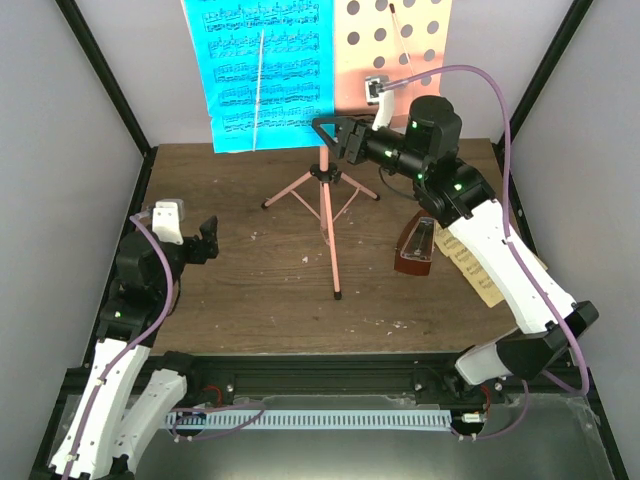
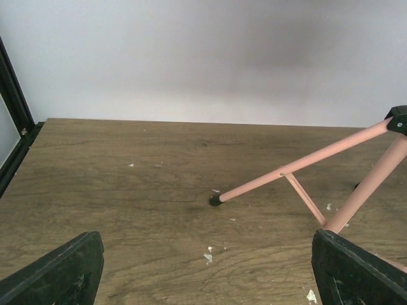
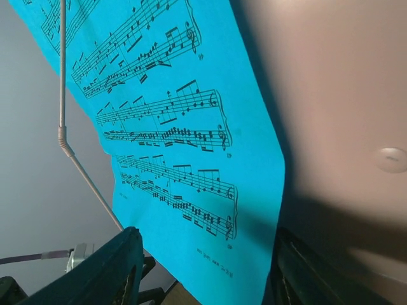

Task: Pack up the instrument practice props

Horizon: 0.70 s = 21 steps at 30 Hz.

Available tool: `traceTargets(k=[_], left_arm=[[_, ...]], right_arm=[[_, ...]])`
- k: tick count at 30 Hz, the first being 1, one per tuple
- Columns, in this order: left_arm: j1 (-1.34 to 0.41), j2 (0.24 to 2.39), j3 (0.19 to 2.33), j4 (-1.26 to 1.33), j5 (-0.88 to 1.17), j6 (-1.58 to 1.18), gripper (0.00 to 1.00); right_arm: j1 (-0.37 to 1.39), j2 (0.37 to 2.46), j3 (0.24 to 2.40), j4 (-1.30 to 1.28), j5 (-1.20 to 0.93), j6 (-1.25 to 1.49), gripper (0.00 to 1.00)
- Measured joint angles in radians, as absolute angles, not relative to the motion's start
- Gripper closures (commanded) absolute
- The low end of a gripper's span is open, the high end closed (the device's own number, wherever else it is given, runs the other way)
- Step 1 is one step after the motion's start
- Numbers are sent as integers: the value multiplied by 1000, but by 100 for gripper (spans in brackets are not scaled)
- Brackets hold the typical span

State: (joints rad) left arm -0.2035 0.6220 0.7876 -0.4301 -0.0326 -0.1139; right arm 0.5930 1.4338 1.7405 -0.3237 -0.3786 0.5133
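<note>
Enclosure of pale grey walls (image 1: 90, 90) over a brown wooden table (image 1: 250, 290), as I see it from the overhead camera. The pink tripod music stand (image 1: 328, 190) stands at the centre rear of the table, with its hole-dotted desk (image 1: 400, 50) raised against the back wall. A blue sheet-music page (image 1: 262, 70) covers the left half of the desk, under a thin white retaining wire (image 1: 262, 90).

The reddish-brown metronome (image 1: 416, 250) sits on the table to the right of the stand's legs. The yellow pages (image 1: 478, 272) lie just beyond it, partly under the right arm.

That arm reaches up from the near right corner and bends in towards the stand. The right gripper (image 1: 327, 138) is at the lower edge of the desk, above the tripod hub. On my right wrist camera its dark fingers (image 3: 108, 273) are parted, and the bottom corner of the blue page lies between them.

The left arm is folded well to the left of the stand. The left gripper (image 1: 207, 238) hangs over bare wood, pointing towards a tripod leg (image 2: 286, 173), with its fingers (image 2: 63, 270) spread wide and nothing between them.
</note>
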Motion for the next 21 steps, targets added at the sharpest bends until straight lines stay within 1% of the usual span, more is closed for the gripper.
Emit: traceTargets(k=[5, 9, 13, 16, 19, 21], left_arm=[[-204, 622, 786, -430, -47, -109, 10], [-204, 623, 786, -428, -47, -107, 12], [-205, 628, 808, -437, -79, -111, 13], [-205, 653, 905, -458, -123, -123, 14], [-205, 688, 1095, -469, -124, -138, 20], [-205, 719, 1225, -469, -93, -159, 23]], right_arm=[[593, 1446, 1740, -294, -405, 551, 55], [593, 1446, 1734, -255, -416, 573, 62], [593, 1446, 1734, -239, -406, 589, 64], [595, 1447, 1734, -242, -374, 596, 63], [595, 1448, 1734, -248, -336, 602, 64], [595, 1447, 1730, -241, -316, 606, 67]])
